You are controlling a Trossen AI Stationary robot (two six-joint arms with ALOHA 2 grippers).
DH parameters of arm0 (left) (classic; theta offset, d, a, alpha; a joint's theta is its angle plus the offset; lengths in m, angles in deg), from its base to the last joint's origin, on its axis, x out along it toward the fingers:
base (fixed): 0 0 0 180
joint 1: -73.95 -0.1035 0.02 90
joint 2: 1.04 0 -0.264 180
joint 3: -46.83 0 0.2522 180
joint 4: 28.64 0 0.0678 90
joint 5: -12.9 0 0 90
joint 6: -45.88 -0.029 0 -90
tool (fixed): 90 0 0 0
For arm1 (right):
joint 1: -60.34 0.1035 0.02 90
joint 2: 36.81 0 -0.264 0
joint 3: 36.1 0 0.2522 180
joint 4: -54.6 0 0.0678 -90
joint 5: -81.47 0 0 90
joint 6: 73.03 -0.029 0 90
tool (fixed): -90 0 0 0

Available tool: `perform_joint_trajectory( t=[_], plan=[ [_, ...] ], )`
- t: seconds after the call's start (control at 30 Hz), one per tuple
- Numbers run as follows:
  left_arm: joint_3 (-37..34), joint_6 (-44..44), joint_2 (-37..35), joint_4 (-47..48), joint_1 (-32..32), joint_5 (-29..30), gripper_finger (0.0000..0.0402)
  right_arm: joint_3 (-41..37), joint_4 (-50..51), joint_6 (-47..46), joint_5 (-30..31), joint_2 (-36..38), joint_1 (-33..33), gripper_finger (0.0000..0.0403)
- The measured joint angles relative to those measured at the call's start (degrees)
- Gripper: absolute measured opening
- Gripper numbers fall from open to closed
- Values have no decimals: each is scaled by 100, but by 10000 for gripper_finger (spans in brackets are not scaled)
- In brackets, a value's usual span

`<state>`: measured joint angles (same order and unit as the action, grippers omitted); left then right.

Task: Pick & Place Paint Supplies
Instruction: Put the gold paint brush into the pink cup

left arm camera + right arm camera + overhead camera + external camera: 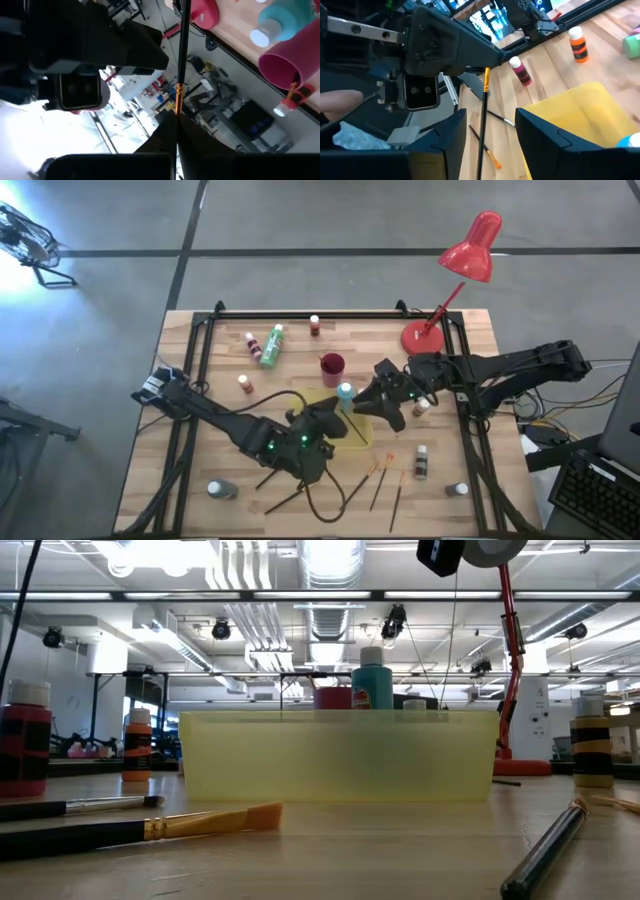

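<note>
Both arms meet over the yellow tray (322, 397) near the table's middle. The left gripper (322, 423) sits at the tray's front-left part, fingers shut on a thin dark-handled brush (181, 60). In the left wrist view the handle runs straight out from between the closed fingers, gold ferrule just past them. In the right wrist view the same brush (483, 120) hangs from the left gripper, its handle passing down through the gap between the right arm's own fingers.

The right gripper (372, 402) hovers at the tray's right edge. Its fingers (547, 142) stand apart on either side of the brush handle; no contact with the handle is visible, and the fingers hold nothing.

A light blue bottle (345, 392) with a white cap stands upright in the tray, just beside the right gripper; the low view shows it behind the tray's front wall (340, 755). The magenta cup (332, 366) stands just behind the tray.

Other supplies lie well apart from both grippers:
- green bottle (271, 345) lying on its side, back left
- a pink bottle (250, 340) touching or just beside it
- a small dark red bottle (315, 325) at the back edge
- an orange bottle (244, 383) left of the tray
- loose brushes (385, 480) with orange tips on the front of the table
- a striped bottle (421, 461) near the front right

A red desk lamp (455, 275) stands at the back right corner.
</note>
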<state>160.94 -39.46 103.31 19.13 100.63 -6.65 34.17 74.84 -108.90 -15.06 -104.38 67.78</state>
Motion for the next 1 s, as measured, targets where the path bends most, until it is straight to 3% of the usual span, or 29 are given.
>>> perform_joint_trajectory(
  t=[0.27, 0.77, 1.0],
  plan=[
    [-32, -526, 0, -383, -119, -91, 3, -2, 11, -36, -146, -97, 4, 151],
    [-32, -992, 0, -817, -136, -523, 3, 0, -310, -27, -126, -369, 2, 182],
    [-32, -1097, 0, -869, -136, -668, 3, -4, -520, -22, -114, -501, 0, 148]
  ],
)
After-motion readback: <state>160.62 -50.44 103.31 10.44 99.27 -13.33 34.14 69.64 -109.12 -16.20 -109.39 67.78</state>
